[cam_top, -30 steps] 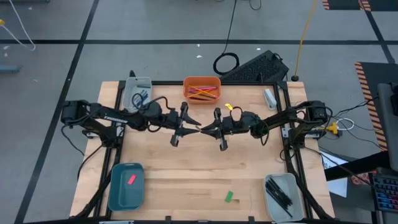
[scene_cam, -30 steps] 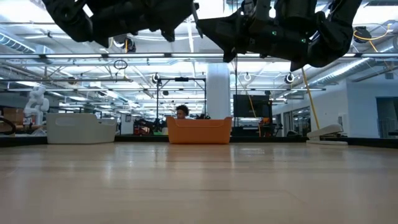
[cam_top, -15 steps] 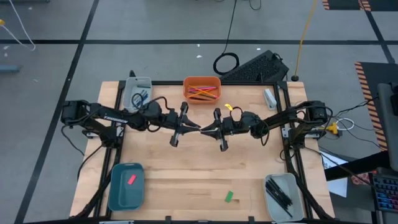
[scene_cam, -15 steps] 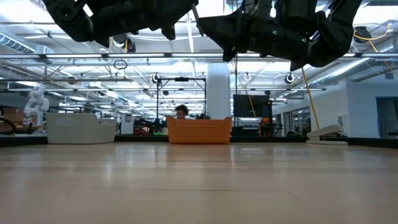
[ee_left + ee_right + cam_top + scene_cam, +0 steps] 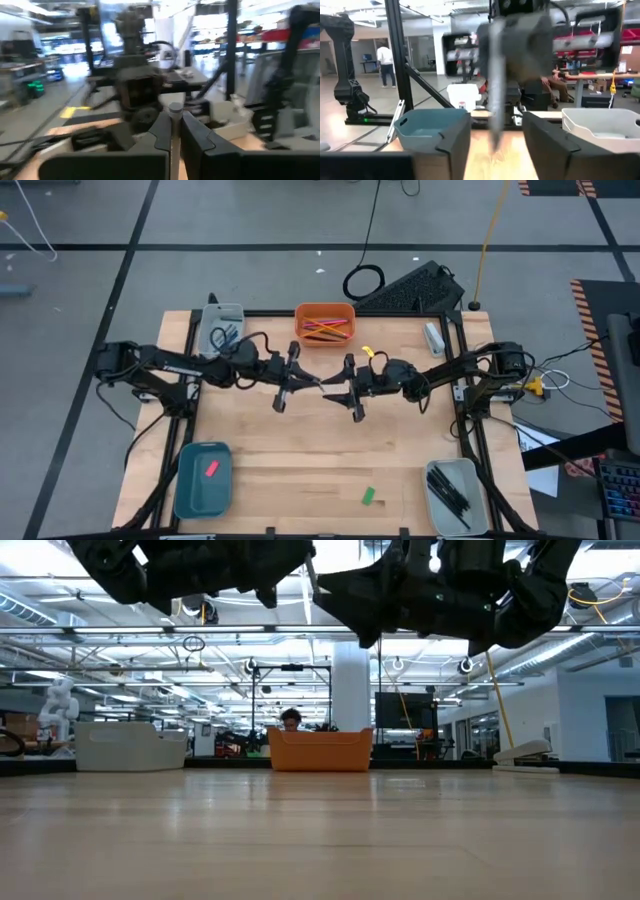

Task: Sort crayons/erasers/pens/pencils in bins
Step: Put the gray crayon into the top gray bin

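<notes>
left gripper (image 5: 305, 382) pinches a grey pen (image 5: 174, 111) | right gripper (image 5: 338, 390) wide open | pen: light, stiff, won't easily snap | grab its middle

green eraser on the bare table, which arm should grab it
Right, probably. The right gripper is open, and the green eraser lies slightly toward its side of the table; the left gripper is shut on a grey stick.
</notes>
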You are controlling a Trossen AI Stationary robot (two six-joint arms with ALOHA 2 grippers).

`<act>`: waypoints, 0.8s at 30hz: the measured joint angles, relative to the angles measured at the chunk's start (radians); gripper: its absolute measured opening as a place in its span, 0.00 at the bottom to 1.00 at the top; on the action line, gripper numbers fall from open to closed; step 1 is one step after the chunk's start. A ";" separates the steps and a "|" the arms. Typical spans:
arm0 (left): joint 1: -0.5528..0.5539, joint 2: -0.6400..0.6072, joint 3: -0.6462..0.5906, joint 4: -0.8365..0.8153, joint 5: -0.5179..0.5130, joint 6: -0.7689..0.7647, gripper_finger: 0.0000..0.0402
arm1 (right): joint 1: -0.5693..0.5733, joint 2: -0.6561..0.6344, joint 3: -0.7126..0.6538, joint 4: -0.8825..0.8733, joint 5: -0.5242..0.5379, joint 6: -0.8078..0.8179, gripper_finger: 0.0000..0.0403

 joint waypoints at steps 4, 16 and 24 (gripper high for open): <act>0.028 -0.070 0.000 -0.137 -0.054 0.029 0.04 | 0.000 0.000 0.000 -0.041 0.004 -0.019 0.51; 0.110 -0.361 0.109 -1.038 -0.712 0.046 0.04 | -0.001 0.000 0.000 -0.208 0.000 -0.092 0.40; 0.355 -0.338 0.192 -1.483 -0.985 -0.148 0.04 | -0.001 0.000 0.000 -0.260 -0.001 -0.146 0.14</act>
